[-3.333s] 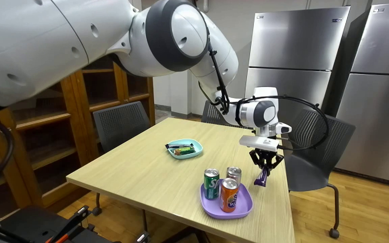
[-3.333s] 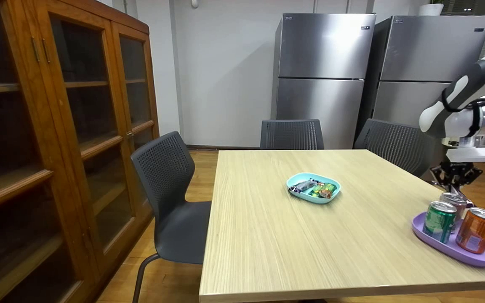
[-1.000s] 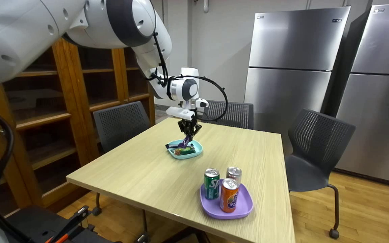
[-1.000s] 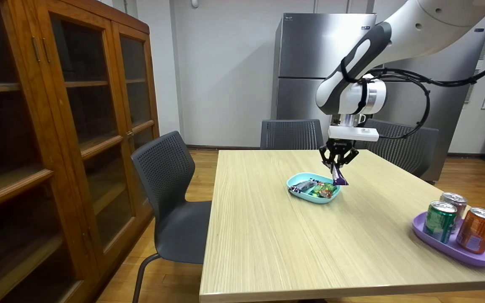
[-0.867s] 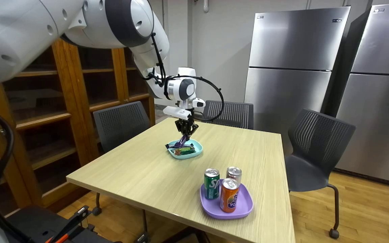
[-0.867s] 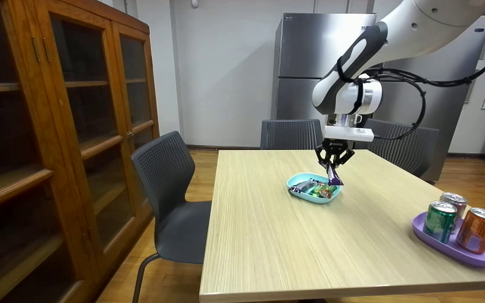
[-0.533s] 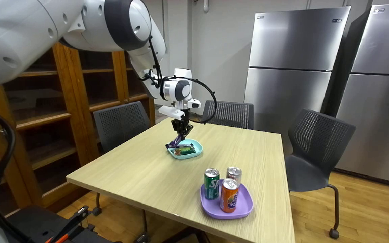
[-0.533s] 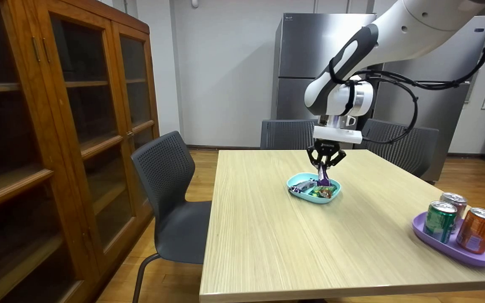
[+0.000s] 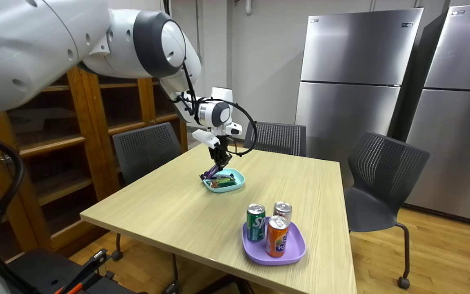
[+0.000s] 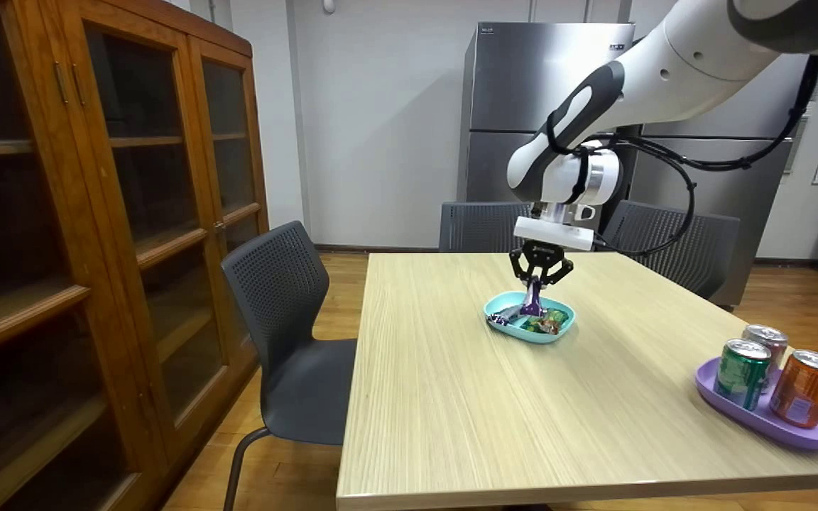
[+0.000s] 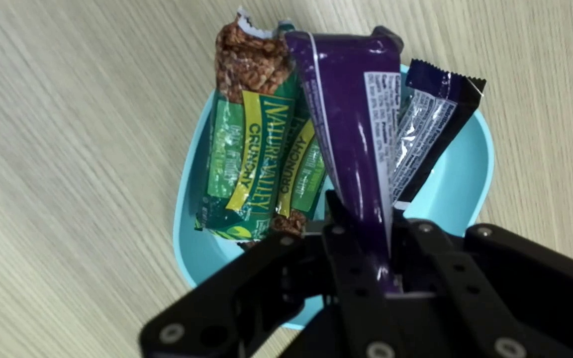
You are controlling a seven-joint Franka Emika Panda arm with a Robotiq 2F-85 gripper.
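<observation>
My gripper (image 11: 366, 214) is shut on one end of a purple-wrapped bar (image 11: 348, 109), which points away from the jaws at a slant. Below it sits a turquoise tray (image 11: 465, 154), the bar's free end reaching over its rim in the wrist view. In the tray lie two green granola bar packs (image 11: 246, 164) and a dark bar (image 11: 423, 134) with a pale label. In both exterior views, the gripper (image 10: 534, 282) hangs just above the tray (image 10: 500, 304), slightly tilted. Whether the purple bar touches the packs under it, I cannot tell.
A purple tray (image 9: 296, 250) near the table's front edge holds a green can (image 9: 256, 223), an orange can (image 9: 276, 239) and a pinkish-silver can (image 9: 282, 209). Grey chairs (image 10: 288, 298) stand round the wooden table (image 9: 169, 204). A glass-door cabinet (image 10: 160, 213) lines a wall.
The gripper, with the purple bar, has come from beside the purple tray to over the turquoise tray. In the last second it shifted a little further across the tray and tilted.
</observation>
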